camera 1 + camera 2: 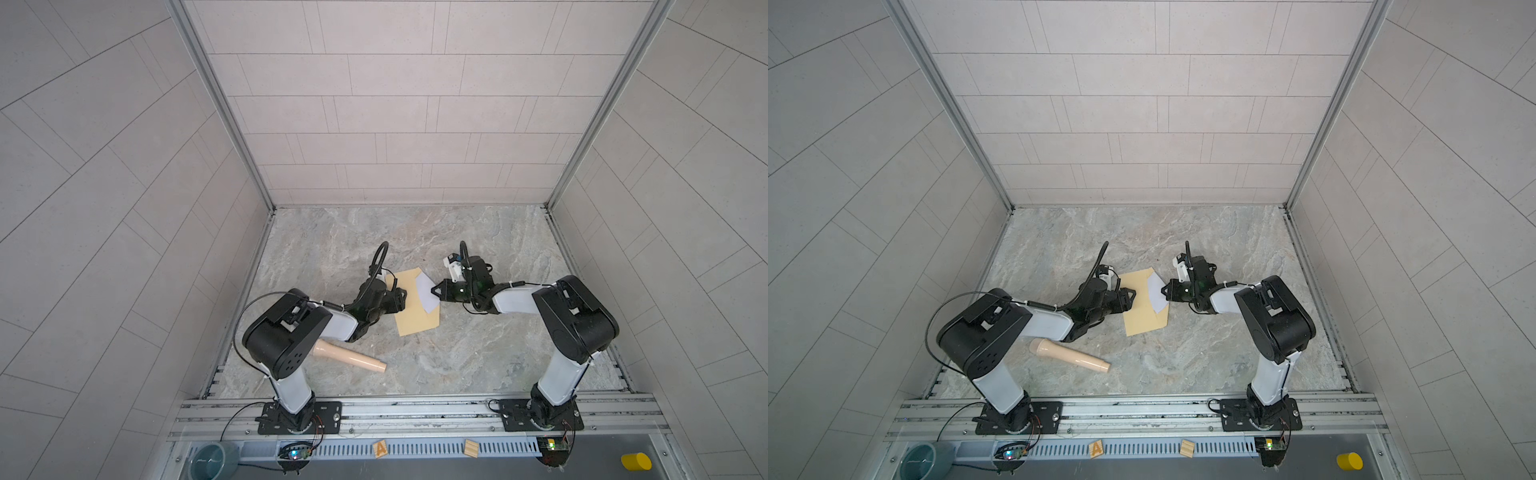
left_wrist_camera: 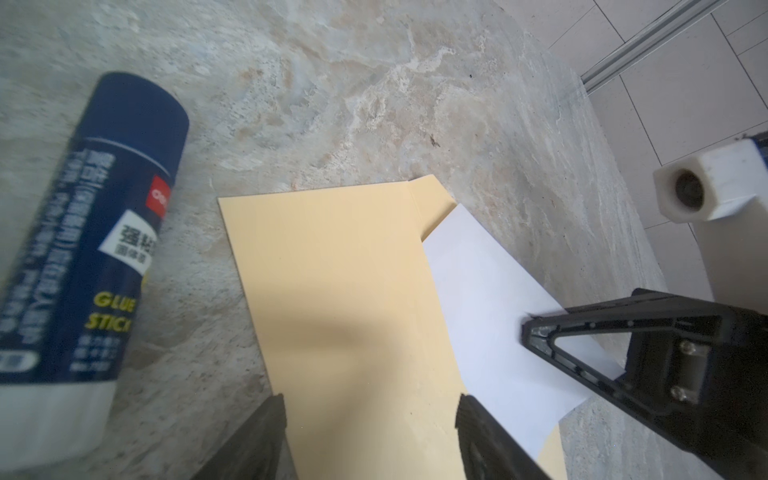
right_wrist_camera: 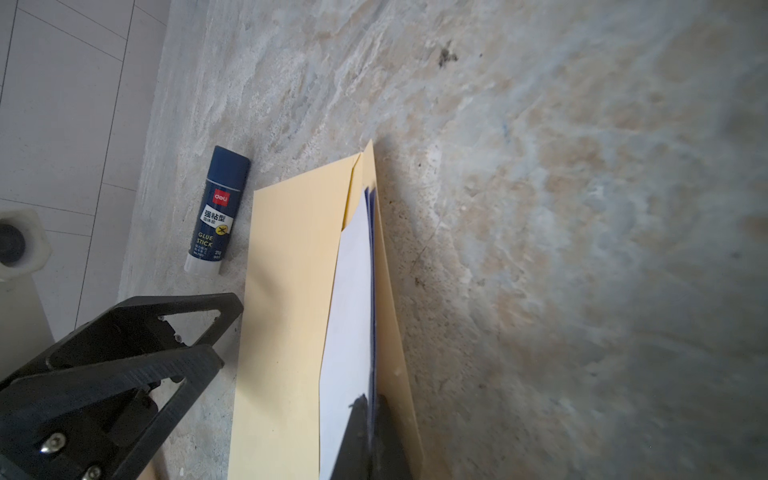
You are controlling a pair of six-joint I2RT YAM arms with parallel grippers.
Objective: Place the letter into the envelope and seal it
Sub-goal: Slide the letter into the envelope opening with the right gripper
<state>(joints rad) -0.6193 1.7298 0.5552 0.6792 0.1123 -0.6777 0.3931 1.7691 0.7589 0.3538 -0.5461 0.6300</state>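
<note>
You are working with the letter (image 1: 427, 294) partly inside the envelope (image 1: 409, 320). Its white folded body is projecting from the mouth over the open flap, and its blue edge is showing in the right wrist view. Both are lying near the middle of the table (image 1: 478, 357). The right gripper (image 3: 365, 432) is pinching the letter's exposed edge with its jaws closed on the paper, probably so that you can push the sheet further into the pocket. The left gripper (image 2: 372, 432) is hanging over the envelope's opposite side with its jaws apart and gripping nothing. You cannot tell whether its fingertips are pressing on the paper. It appears to be stationed there to stop the envelope from sliding under the push. The glue stick (image 3: 218, 216) is lying capped just beside the envelope, off the edge opposite the mouth, presumably waiting for the sealing step. A beige tapered peg (image 1: 353, 355) is lying toward the table's front left corner, well apart from the work.
</note>
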